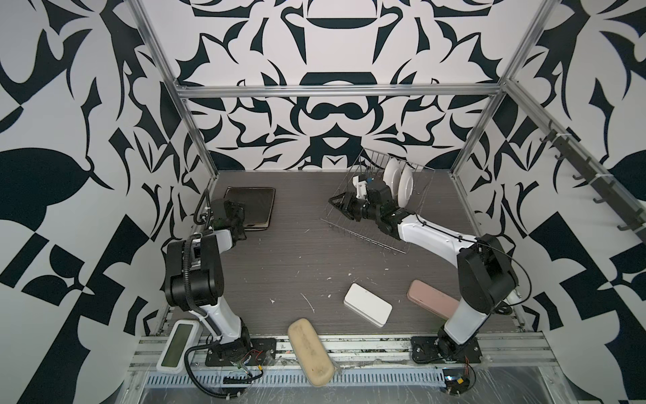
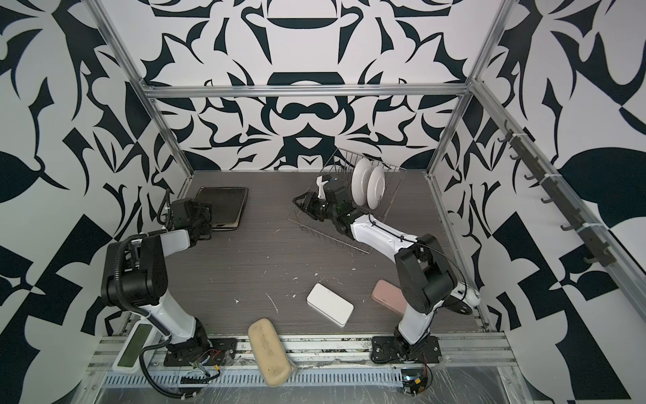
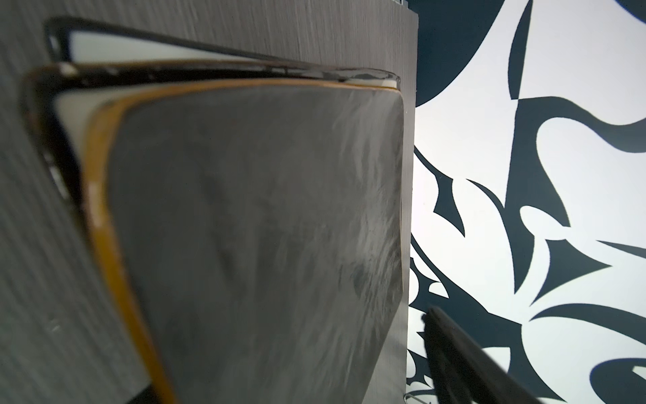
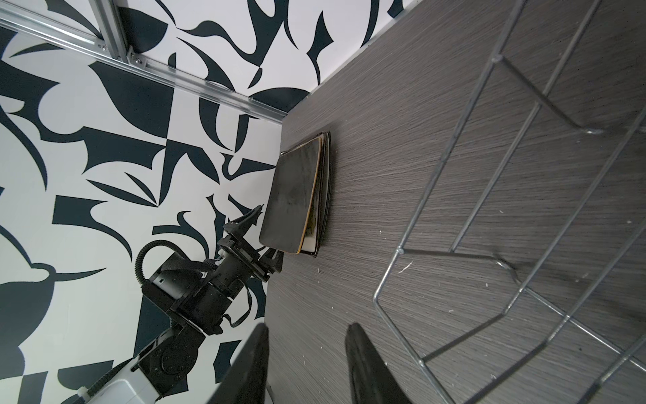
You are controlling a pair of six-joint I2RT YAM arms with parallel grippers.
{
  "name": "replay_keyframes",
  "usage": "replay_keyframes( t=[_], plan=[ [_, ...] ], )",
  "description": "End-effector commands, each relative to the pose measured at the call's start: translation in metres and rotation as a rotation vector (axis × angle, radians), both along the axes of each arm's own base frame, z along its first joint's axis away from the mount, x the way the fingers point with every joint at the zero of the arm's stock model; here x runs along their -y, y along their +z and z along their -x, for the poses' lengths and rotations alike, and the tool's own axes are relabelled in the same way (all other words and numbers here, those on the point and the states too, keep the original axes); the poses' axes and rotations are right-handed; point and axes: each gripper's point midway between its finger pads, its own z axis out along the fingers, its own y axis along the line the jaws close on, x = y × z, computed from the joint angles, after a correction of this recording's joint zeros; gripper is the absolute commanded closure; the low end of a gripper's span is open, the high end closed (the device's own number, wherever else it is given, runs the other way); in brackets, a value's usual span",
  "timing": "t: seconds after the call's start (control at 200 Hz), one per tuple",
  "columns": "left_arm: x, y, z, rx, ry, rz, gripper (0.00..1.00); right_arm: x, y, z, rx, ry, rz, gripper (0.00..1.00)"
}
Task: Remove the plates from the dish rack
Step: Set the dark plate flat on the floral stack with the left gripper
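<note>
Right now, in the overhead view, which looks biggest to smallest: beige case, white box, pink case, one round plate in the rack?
1. beige case, though it's nearest the camera.
2. white box.
3. pink case, partly hidden by the arm, so unsure against the box.
4. round plate, seen at a slant.

Two plates (image 1: 393, 178) in dish rack (image 1: 367, 236), stack (image 1: 250, 206) left
</note>
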Motion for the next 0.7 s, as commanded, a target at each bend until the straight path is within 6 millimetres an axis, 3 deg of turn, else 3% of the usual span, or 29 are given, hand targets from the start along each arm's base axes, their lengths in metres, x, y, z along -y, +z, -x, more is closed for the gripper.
replay_keyframes(
  t=[0.0, 0.695],
  plan=[
    [-0.0036, 0.0360, -0.0100, 0.072, -0.016, -0.044, 0.09, 0.0015, 0.0362, 0.0038, 0.070, -0.005, -0.043, 0.60],
    [-0.0004, 0.0312, -0.0039, -0.003, -0.031, -0.027, 0.01, 0.0062, 0.0391, 0.0085, 0.072, -0.014, -0.038, 0.60]
  ],
)
